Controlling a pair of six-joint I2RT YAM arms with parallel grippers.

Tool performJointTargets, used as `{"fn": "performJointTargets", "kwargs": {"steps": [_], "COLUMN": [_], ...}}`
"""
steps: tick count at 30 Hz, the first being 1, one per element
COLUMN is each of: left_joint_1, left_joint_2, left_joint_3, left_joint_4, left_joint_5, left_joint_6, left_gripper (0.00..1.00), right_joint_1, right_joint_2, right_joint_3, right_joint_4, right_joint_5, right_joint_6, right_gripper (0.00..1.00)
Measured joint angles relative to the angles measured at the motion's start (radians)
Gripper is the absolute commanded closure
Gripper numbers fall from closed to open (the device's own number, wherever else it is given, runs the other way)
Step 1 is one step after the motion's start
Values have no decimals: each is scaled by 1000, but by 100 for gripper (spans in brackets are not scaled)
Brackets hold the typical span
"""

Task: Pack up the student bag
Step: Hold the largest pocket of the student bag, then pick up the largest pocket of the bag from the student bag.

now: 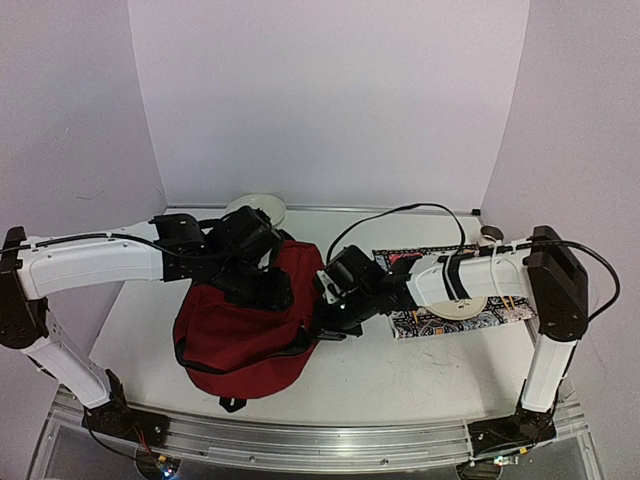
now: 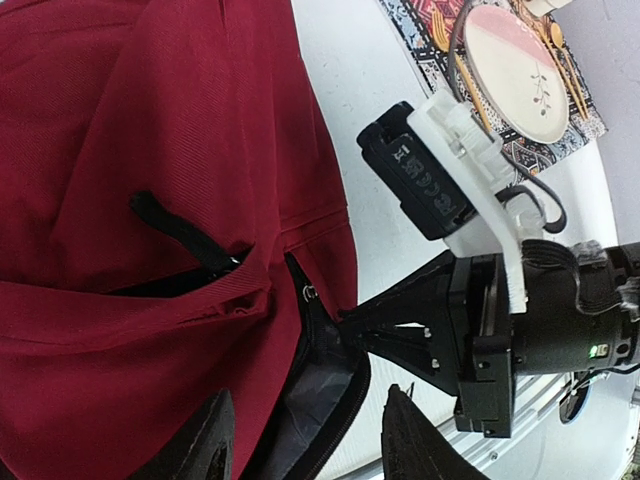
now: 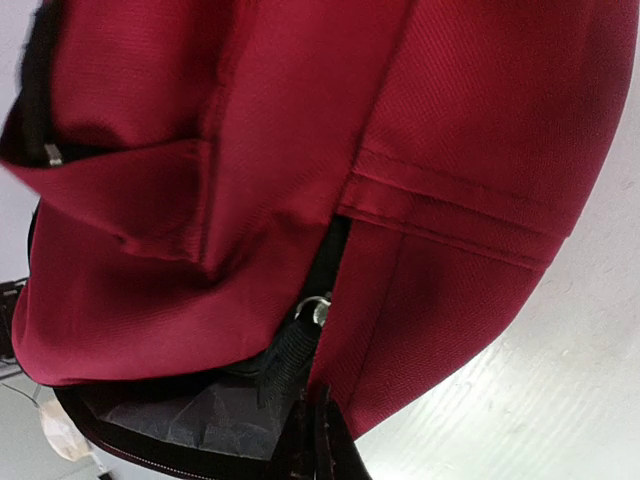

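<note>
The student bag (image 1: pixel 232 345) is a dark red backpack lying on the table left of centre, also in the left wrist view (image 2: pixel 150 110) and the right wrist view (image 3: pixel 470 120). Its zip is partly undone and the grey lining (image 2: pixel 315 400) shows. My left gripper (image 1: pixel 263 288) hovers over the bag's top, open, its fingertips (image 2: pixel 215 425) astride the opening's edge (image 2: pixel 308 400). My right gripper (image 1: pixel 326 318) is at the bag's right edge, shut on the fabric rim beside the zip (image 3: pixel 325 425). The metal zip pull (image 3: pixel 316 308) with its black tab sits just above those fingers.
A flat patterned book or mat with a plate on it (image 1: pixel 455 300) lies under the right arm, also in the left wrist view (image 2: pixel 520 70). A white bowl (image 1: pixel 256 209) stands at the back. A small dark item (image 1: pixel 490 234) is far right. White walls enclose the table.
</note>
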Motion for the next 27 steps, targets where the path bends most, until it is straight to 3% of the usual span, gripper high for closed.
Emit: {"fn": "performJointTargets", "kwargs": {"steps": [7,11,18,27], "left_joint_1": [-23,-40,-79,-100], "left_joint_2": [47,81,149,226], "left_joint_3": [0,0,0,0], "left_joint_4": [5,11,19,38], "left_joint_5": [0,-2,-23,-46], "left_joint_6": [-37,-49,-66,-72], "left_gripper": [54,63,76,79], "right_joint_1": [-1,-3,-4,-8], "right_joint_2": [-24,-59,-72,-72], "right_joint_3": [-157,-232,-289,-310], "right_joint_4": [208,315,466,552], "right_joint_5": [-19,-23,-31,-42], "right_joint_6": [55,87,129,160], "right_gripper": [100,100,100,100]}}
